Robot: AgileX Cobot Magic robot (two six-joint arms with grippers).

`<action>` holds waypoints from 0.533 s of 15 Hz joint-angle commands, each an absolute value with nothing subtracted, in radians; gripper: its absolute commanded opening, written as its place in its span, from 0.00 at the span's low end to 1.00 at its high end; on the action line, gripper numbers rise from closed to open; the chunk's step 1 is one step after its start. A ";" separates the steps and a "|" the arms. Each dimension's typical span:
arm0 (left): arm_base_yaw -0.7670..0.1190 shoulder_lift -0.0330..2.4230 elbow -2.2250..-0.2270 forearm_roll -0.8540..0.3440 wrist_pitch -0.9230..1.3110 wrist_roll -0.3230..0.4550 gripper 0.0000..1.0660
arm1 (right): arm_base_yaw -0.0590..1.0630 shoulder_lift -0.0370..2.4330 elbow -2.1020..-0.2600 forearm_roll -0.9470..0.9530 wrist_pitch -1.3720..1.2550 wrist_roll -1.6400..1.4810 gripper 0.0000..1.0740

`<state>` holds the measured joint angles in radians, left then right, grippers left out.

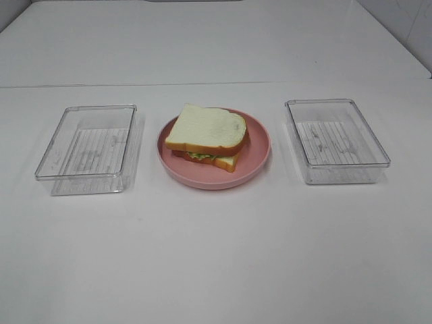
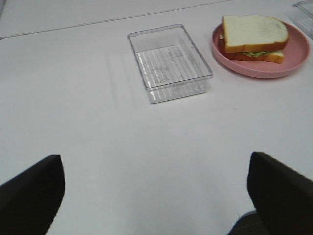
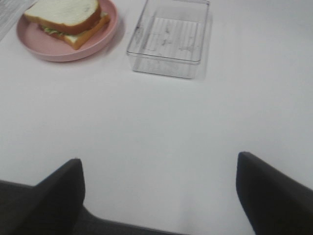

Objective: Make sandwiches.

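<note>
So the sandwich (image 1: 206,137) is sitting fully stacked on the pink round plate (image 1: 256,156), right in the middle of the white table (image 1: 216,256). The top slice of white bread with its orange-brown crust sits a bit skewed over the bottom slice, and you can see a strip of green lettuce and something reddish-brown poking out along the near edge. Can't really make out the other fillings from here.

On either side of the plate there's a clear plastic tray. The left tray (image 1: 86,150) has nothing in it, just the ribbed bottom showing through. The right tray (image 1: 335,142) is the same deal, only ridges and a few smudgy marks on the base. Both trays sit near the plate but not touching it.

The left gripper (image 2: 156,196) hangs over bare table well short of the left tray, its two dark fingers (image 2: 32,193) spread wide with nothing between them. The right gripper (image 3: 159,196) is likewise spread wide and holding nothing, over bare table well short of the right tray.
</note>
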<state>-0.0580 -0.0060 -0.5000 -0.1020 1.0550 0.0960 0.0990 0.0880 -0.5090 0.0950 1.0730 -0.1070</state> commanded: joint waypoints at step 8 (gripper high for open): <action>0.053 -0.028 -0.498 -0.110 1.046 0.097 0.90 | -0.024 0.065 -0.507 0.096 1.064 -0.115 0.74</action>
